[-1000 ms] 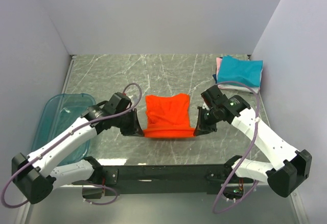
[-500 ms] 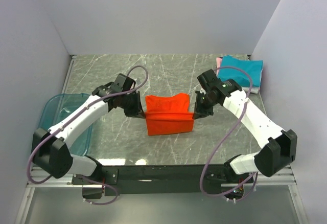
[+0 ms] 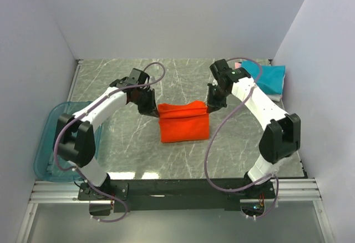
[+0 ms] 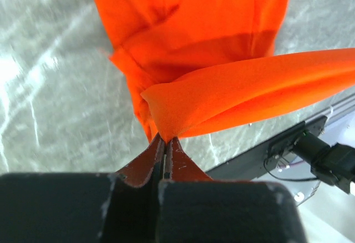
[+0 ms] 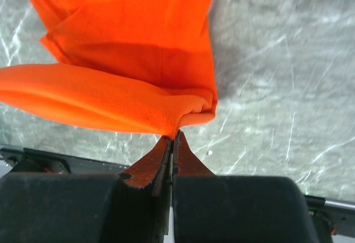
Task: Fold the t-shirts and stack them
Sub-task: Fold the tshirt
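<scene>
An orange-red t-shirt [image 3: 184, 123] lies doubled over in the middle of the marble table, its near edge lifted between both grippers. My left gripper [image 3: 155, 109] is shut on that edge's left corner; in the left wrist view the cloth [image 4: 222, 87] bunches right at the closed fingertips [image 4: 165, 138]. At the right corner my right gripper [image 3: 209, 106] is shut on the same edge, and the right wrist view has the fold [image 5: 127, 87] pinched at its tips [image 5: 174, 136]. Folded teal and pink t-shirts [image 3: 265, 77] sit stacked at the back right.
A translucent blue-green bin [image 3: 51, 143] stands on the table's left side. Grey walls close in the back and both sides. The black mounting rail [image 3: 183, 190] runs along the near edge.
Both grippers have carried the shirt's near edge away from the bases toward the back, folding it over; the shirt is now a shorter, doubled rectangle.
</scene>
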### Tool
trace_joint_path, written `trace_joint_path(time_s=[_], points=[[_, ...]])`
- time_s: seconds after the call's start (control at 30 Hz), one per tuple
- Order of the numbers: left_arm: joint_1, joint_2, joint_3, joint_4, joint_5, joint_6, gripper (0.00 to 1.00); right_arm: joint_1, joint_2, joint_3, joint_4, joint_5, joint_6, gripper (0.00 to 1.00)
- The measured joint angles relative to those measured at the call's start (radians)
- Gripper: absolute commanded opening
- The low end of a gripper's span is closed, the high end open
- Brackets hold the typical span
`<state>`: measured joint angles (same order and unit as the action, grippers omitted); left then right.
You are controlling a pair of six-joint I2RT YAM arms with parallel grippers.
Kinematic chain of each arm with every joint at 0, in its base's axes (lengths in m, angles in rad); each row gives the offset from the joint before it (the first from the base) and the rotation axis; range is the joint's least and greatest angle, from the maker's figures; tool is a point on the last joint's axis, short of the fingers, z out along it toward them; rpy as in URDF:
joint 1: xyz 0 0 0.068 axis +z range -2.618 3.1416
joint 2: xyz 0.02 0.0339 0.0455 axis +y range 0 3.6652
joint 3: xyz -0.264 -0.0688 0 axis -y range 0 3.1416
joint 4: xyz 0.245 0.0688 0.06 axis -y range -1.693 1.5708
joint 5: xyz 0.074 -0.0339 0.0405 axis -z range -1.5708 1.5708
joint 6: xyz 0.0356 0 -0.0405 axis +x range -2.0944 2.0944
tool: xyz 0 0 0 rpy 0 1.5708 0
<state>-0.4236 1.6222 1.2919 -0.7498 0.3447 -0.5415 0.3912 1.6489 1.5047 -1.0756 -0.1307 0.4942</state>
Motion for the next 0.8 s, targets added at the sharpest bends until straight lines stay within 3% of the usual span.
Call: trace_joint_path(time_s=[0.8], points=[[0.106,0.315,0.187,0.072,0.077,0.032,0.0,-0.07,0.409,0.323,0.001,-0.016,-0.104,0.0]])
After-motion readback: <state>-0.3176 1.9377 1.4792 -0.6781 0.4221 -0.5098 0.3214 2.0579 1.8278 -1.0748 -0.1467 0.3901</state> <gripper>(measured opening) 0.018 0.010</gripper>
